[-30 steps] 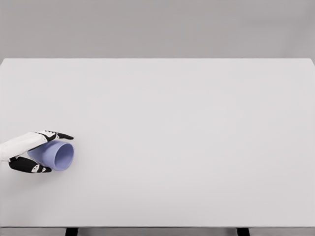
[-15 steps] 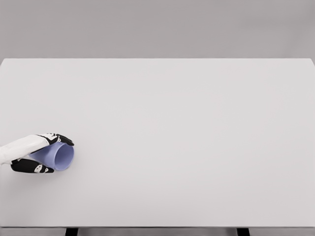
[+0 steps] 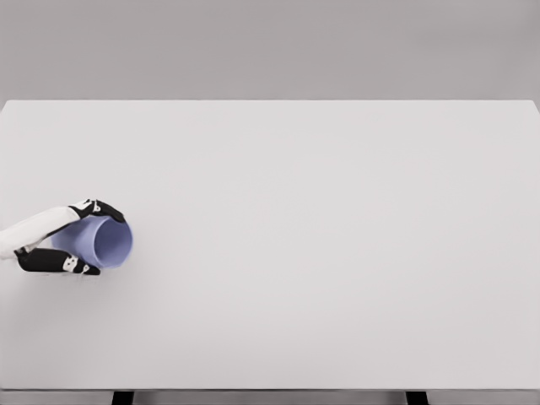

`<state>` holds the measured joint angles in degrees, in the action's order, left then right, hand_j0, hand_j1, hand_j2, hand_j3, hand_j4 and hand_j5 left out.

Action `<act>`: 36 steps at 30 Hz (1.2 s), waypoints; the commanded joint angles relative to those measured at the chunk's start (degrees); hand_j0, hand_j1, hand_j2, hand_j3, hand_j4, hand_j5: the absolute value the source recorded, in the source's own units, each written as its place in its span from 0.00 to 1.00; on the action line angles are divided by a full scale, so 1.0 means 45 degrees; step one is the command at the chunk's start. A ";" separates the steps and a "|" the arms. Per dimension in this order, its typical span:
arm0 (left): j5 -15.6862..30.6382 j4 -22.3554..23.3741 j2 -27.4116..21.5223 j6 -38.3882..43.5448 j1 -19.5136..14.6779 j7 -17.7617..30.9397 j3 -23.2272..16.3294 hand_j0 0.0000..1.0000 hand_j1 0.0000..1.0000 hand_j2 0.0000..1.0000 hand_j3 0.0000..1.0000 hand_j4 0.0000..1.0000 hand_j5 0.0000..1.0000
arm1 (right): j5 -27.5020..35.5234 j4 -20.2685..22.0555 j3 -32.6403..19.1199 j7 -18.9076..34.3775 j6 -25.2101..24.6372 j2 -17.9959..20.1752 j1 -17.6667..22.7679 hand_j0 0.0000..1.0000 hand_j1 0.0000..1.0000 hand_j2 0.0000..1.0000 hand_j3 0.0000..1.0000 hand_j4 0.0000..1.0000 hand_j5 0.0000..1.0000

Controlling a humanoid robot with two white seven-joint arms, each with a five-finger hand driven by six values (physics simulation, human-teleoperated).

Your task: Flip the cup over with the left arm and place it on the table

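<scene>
the left hand (image 3: 61, 240) grips a pale blue tapered plastic cup (image 3: 101, 243) lying sideways, mouth toward 3 o'clock, near the 9 o'clock edge of the wide white table (image 3: 321, 219); open surface stretches toward 3 o'clock.

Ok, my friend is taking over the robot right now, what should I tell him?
Left hand: its fingers are closed around the blue cup, near the left edge of the white table.
Right hand: not in view.
Cup: lying sideways in the grasp, open mouth facing right.
Done: cup grasped.
Left: turn it upright, stand it on the table, let go.
</scene>
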<state>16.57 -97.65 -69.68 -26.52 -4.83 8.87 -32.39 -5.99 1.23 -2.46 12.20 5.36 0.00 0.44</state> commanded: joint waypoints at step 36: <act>0.5514 0.0234 0.3004 0.0013 -0.0585 0.0157 -0.1668 0.55 0.55 0.55 0.55 0.55 0.55 | 0.0002 0.0001 -0.0001 0.0003 0.0001 0.0000 0.0000 1.00 1.00 1.00 1.00 1.00 1.00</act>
<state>40.41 -96.63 -56.49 -26.58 -7.91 9.59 -39.09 -5.99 1.23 -2.46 12.20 5.36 0.00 0.44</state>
